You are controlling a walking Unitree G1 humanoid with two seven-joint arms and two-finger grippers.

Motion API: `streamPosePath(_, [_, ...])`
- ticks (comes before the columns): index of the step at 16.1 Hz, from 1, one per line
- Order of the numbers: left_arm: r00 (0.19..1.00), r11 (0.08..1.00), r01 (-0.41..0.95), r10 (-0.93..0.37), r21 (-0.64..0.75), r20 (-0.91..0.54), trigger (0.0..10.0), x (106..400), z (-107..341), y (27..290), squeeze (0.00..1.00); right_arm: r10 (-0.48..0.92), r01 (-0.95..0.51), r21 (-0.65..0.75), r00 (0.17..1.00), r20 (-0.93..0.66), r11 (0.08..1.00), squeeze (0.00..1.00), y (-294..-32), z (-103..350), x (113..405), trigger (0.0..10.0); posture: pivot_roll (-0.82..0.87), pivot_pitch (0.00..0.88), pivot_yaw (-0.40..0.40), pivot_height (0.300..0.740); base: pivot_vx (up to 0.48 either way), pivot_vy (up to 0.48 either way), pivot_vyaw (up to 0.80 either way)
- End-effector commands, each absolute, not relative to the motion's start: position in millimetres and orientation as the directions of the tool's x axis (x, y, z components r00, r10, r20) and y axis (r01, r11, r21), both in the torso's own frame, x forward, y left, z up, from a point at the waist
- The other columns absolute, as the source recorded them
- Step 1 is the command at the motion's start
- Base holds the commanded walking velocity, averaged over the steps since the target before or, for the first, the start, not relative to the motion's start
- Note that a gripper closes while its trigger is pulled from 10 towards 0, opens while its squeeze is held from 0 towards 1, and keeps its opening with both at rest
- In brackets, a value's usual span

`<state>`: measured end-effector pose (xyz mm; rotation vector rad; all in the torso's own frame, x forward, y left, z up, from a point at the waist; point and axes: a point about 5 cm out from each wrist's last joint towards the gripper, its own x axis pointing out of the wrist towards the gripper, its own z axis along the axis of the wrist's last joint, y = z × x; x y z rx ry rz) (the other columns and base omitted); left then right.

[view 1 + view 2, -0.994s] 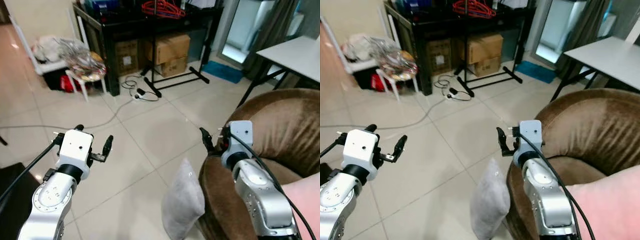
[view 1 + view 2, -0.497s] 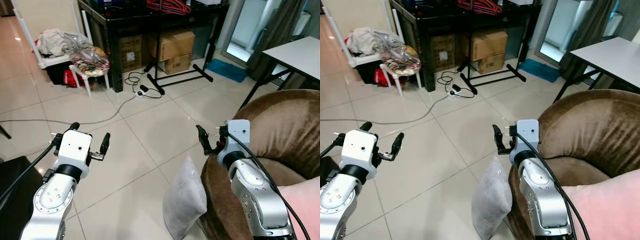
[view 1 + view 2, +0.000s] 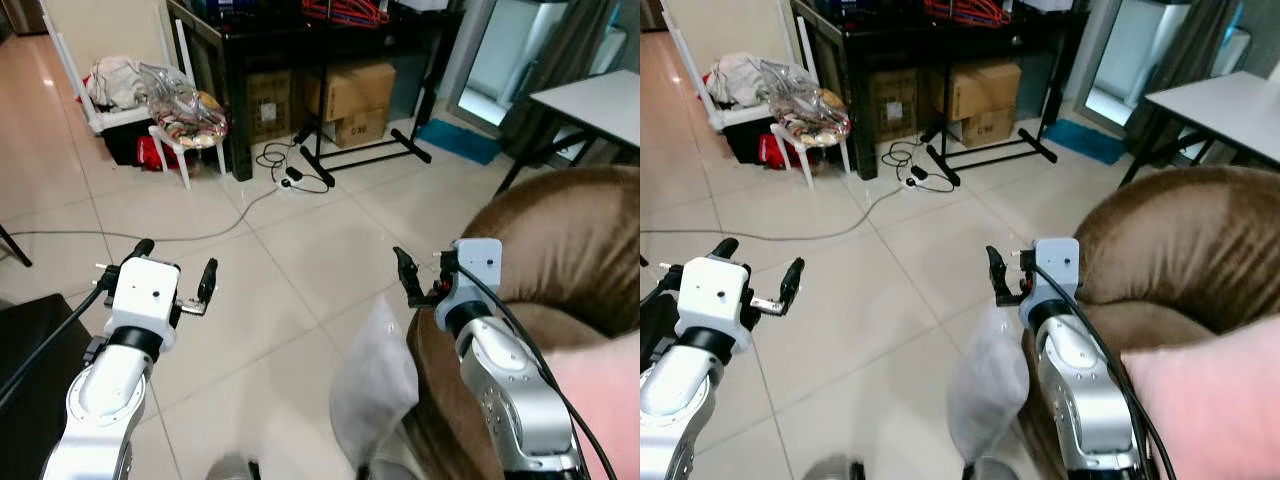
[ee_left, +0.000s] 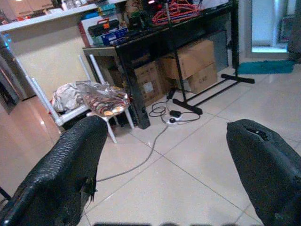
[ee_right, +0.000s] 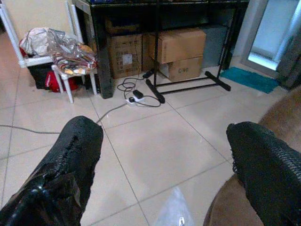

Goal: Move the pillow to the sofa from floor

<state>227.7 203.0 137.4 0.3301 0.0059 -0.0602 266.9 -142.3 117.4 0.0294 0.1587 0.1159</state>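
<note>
floor (image 3: pixel 300 250): pale glossy tiles. pillow (image 3: pixel 375 385): grey, standing on edge on the floor, leaning against the brown sofa (image 3: pixel 560 250). cable (image 3: pixel 150 238) and power strip (image 3: pixel 292 175) lie on the tiles near the black table (image 3: pixel 235 60). boxes (image 3: pixel 345 95) sit under it. white stool (image 3: pixel 185 150) and teal mat (image 3: pixel 455 140) rest on the floor.

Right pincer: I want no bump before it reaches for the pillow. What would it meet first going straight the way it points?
Probably bare floor tile. The right pincer, open, points over the grey pillow toward the power strip; depth is unclear.
</note>
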Motion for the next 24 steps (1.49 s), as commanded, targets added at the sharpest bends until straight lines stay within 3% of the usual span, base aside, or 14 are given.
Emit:
streamPosePath(1, [0.998,0.947,0.062,-0.058,0.314,-0.023,10.0,228.6,134.6,202.5,0.0,0.112,-0.109,0.03,0.98,-0.165,0.994,0.0,-144.9,114.4,265.5,10.0,-0.03,0.0,-0.047,0.626,0.0,0.0,0.0])
streamPosePath(24, [0.998,0.959,0.068,-0.066,0.276,-0.017,10.0,227.6,133.9,204.2,0.0,0.123,-0.123,0.012,0.979,-0.16,0.992,0.0,-142.9,116.1,266.1,10.0,-0.03,0.0,-0.056,0.626,0.022,0.0,0.0])
